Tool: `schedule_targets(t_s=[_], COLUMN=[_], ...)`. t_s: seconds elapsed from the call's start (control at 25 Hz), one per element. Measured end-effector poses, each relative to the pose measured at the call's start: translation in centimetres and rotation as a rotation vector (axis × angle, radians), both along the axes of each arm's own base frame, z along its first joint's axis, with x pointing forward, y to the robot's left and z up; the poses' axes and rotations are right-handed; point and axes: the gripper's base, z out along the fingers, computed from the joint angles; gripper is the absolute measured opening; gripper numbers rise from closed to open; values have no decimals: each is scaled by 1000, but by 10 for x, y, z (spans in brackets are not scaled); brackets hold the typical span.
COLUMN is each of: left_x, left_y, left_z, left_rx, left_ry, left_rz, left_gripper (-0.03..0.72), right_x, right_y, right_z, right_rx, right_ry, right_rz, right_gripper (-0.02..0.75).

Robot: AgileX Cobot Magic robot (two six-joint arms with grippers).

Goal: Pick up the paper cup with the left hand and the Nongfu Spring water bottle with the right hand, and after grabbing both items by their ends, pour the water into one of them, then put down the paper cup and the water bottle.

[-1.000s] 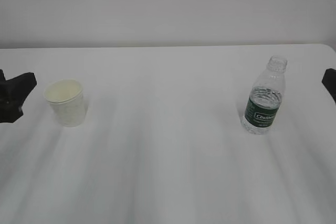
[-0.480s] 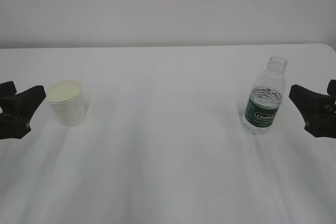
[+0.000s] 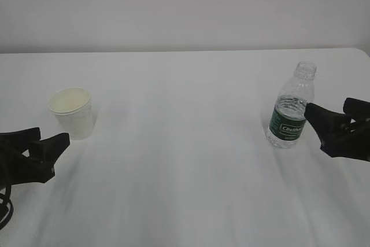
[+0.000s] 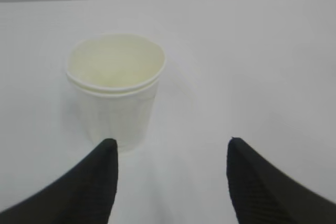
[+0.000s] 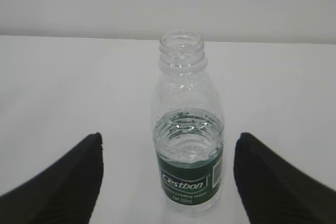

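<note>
A: How many things are out?

B: One paper cup (image 3: 71, 111), one Cestbon water bottle (image 3: 292, 106), both on the white table (image 3: 185, 143).

A: Describe them.

B: The cup is white, cream inside, upright at the left, mouth up. The bottle is clear, ribbed, green-labelled, capless, upright at the right, partly filled with water (image 5: 188, 137).

A: The grippers?

B: The left hand (image 3: 43, 150), near the cup, is spread wide and empty. The right hand (image 3: 338, 121), just right of the bottle, likewise.
</note>
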Motion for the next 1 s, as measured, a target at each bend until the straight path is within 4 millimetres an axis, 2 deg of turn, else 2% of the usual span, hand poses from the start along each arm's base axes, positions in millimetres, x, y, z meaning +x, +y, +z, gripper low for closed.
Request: schedule_targets(t_s=[0.36,0.8,1.0], left_x=[0,1,1], left_y=[0,2,2], left_z=[-1,-1,-1], left_rx=[1,-3,-3], left_ry=[5,4,4], left_rz=[-1,25,25], left_gripper=[465,471,557], right_x=[10,14,13], right_y=[2,-3,-3], right_z=[-15,-12,-17], right_rx=[25,19,-12], right_ry=[-19,-85,-36], right_rz=[1,-56,-54], right_gripper=[590,590,590])
